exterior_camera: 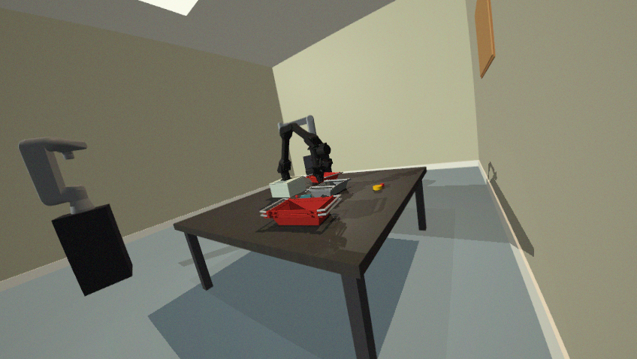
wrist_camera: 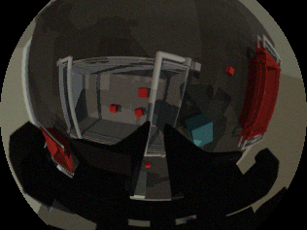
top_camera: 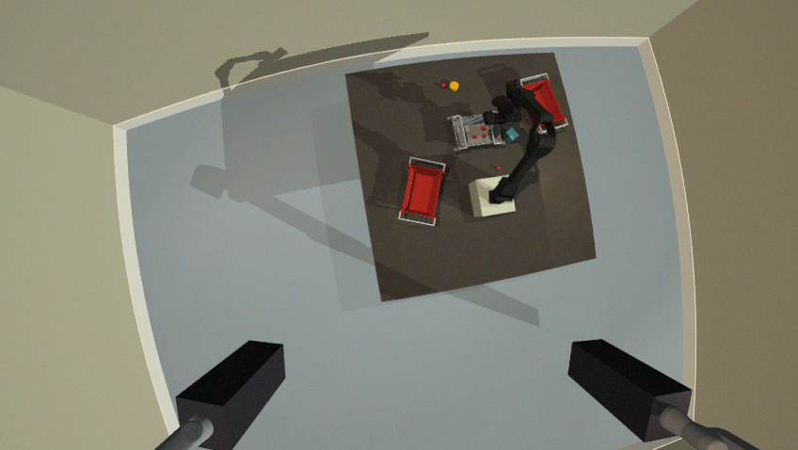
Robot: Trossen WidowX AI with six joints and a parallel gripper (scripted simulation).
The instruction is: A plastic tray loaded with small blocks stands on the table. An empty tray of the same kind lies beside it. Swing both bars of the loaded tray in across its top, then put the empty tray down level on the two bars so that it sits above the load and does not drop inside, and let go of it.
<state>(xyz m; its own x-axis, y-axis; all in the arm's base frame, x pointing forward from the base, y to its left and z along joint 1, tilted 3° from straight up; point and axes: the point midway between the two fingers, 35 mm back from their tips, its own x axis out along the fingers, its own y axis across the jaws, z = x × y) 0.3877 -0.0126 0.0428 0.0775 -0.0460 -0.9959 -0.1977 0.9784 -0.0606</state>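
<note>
A grey tray (top_camera: pixel 481 145) (exterior_camera: pixel 333 188) (wrist_camera: pixel 117 61) holds small red blocks (top_camera: pixel 484 136) (wrist_camera: pixel 143 92). In the wrist view its left wire bar (wrist_camera: pixel 73 103) lies a little inside the left end, and its right bar (wrist_camera: pixel 154 86) reaches in over the right part of the load; whether they rest fully down cannot be told. My gripper (top_camera: pixel 490 118) (exterior_camera: pixel 319 179) (wrist_camera: pixel 156 125) is nearly shut, with a narrow gap and nothing held, low over the right end beside the right bar. Two red trays, one at left (top_camera: pixel 423 191) (exterior_camera: pixel 298 217) and one at right (top_camera: pixel 546 103) (wrist_camera: pixel 261 93), look empty.
A teal cube (top_camera: pixel 511 135) (wrist_camera: pixel 199 130) lies just right of the grey tray. A yellow disc (top_camera: pixel 454 87) (exterior_camera: pixel 377 187) stands behind it. Loose red blocks (top_camera: pixel 498 168) (wrist_camera: pixel 229 71) lie about. The arm stands on a pale base block (top_camera: pixel 481 197) (exterior_camera: pixel 279 190).
</note>
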